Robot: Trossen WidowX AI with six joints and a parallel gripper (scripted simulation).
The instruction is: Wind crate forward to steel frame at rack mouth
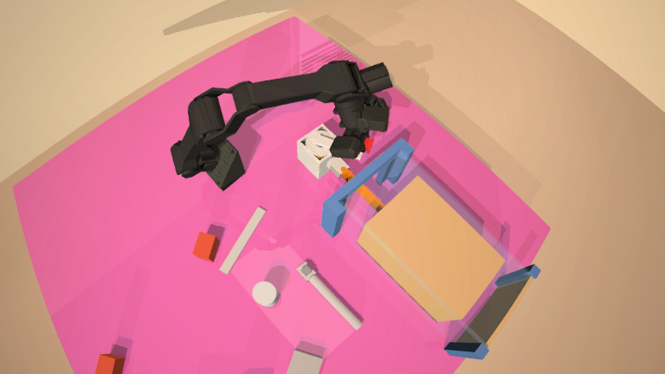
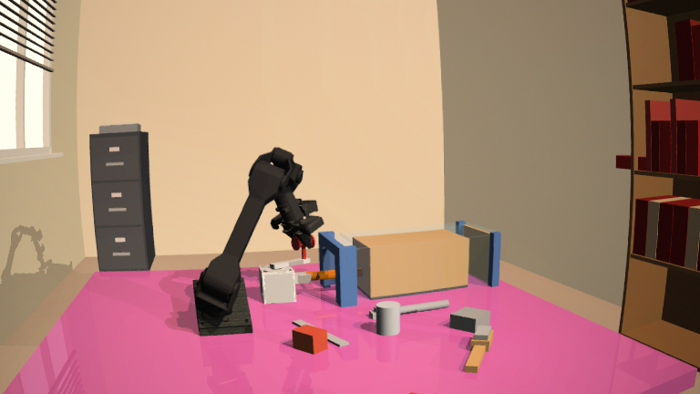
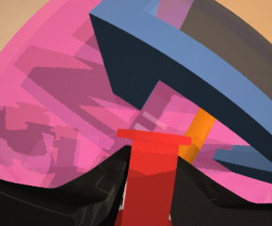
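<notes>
My gripper (image 1: 364, 148) (image 2: 304, 240) is shut on the red knob (image 1: 368, 145) (image 2: 303, 254) (image 3: 151, 184) of the winch handle, above the winch. The handle's pale arm (image 2: 290, 264) lies across the top of the white winch (image 1: 309, 160) (image 2: 279, 289); its key and the round hole are hidden. An orange strap (image 1: 368, 195) (image 2: 324, 274) (image 3: 199, 132) runs from the winch under the blue steel frame (image 1: 332, 219) (image 2: 347, 275) (image 3: 173, 42) to the tan crate (image 1: 431, 247) (image 2: 413, 265). The crate looks flat, with a gap between its front and the frame.
A grey rod with a square head (image 1: 335, 299) (image 2: 426, 306), a pale flat bar (image 1: 243, 240), a white cylinder (image 1: 264, 293) (image 2: 387, 318), an orange-red block (image 1: 205, 246) (image 2: 309, 339), a grey block (image 2: 468, 318) and a wooden-handled tool (image 2: 476, 356) lie on the pink bench. Clear panels flank the crate.
</notes>
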